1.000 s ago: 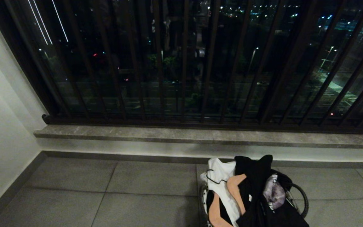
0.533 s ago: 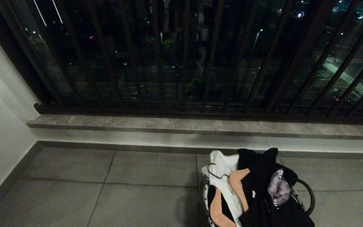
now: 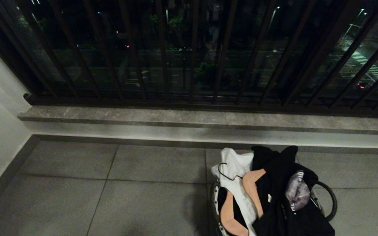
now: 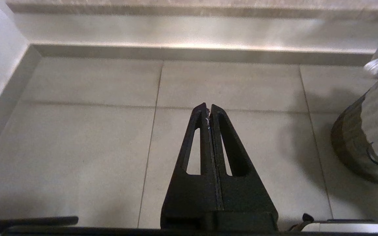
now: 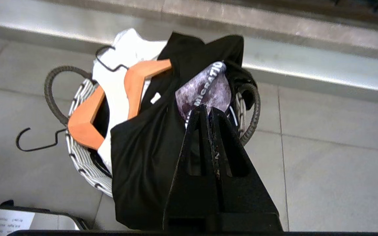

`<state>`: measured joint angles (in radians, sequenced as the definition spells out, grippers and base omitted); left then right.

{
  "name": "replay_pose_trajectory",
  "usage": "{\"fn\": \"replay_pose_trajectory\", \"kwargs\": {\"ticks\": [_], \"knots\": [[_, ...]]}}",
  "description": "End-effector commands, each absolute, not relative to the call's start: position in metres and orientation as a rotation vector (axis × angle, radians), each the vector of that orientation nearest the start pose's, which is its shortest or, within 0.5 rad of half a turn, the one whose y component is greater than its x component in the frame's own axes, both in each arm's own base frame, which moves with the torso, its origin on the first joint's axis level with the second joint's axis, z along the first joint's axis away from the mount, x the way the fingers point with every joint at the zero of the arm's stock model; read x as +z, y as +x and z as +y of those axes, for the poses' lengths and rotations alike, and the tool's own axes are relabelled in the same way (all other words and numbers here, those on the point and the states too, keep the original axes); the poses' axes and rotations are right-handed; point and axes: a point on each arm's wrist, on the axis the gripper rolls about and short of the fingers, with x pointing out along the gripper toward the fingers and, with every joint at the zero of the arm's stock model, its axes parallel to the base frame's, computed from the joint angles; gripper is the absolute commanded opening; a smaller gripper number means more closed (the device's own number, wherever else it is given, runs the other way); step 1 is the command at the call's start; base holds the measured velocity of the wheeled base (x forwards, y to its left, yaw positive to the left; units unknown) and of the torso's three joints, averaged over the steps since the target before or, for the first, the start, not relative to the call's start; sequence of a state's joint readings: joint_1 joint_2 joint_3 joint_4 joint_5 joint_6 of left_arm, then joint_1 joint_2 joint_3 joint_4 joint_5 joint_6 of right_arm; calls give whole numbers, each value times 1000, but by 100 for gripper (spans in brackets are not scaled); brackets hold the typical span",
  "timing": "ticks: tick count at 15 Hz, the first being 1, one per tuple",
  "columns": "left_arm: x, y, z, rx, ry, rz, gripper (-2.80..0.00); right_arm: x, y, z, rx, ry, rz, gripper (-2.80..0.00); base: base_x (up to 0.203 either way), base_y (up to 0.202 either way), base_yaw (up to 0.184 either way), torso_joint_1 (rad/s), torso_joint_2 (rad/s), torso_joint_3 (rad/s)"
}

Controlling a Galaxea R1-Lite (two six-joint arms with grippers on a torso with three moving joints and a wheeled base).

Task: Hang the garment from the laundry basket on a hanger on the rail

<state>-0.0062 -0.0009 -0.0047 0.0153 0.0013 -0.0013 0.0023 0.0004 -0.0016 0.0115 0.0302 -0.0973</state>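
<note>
Neither arm shows in the head view; each wrist camera finds its own pincer angled downward over the tiled floor [image 3: 110,203]. The left pincer [image 4: 208,109] has its fingers pressed together over bare tiles, the laundry basket [image 4: 366,144] off at its 3 o'clock. The right pincer [image 5: 207,113] is likewise pressed together, empty, its tips above the black garment [image 5: 149,147] heaped in the basket [image 5: 84,157]. In the head view the basket [image 3: 216,200] sits at 5 o'clock, holding a white garment [image 3: 235,170] and orange hangers [image 3: 253,193]. A purple-grey cloth [image 5: 205,93] bears white lettering, only partly readable, "MICRATIO"
</note>
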Motion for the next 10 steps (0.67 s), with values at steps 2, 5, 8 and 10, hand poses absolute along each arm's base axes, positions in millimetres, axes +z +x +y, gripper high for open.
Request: {"fn": "replay_pose_trajectory", "kwargs": {"ticks": [2,5,8,10], "knots": [[75,-23,0,-5,-1,11,-280,75,-23,1,34,-98,11,-280,0,0,0,4,0,-199],[75,-23,0,-5,-1,11,-280,75,-23,1,34,-98,10,-280,0,0,0,4,0,-194],[75,-23,0,-5,-1,11,-280,74,-23,1,34,-103,11,-280,0,0,0,1,2,-200],[75,-23,0,-5,-1,11,-280,74,-23,1,34,-103,11,-280,0,0,0,5,5,-202]]}}
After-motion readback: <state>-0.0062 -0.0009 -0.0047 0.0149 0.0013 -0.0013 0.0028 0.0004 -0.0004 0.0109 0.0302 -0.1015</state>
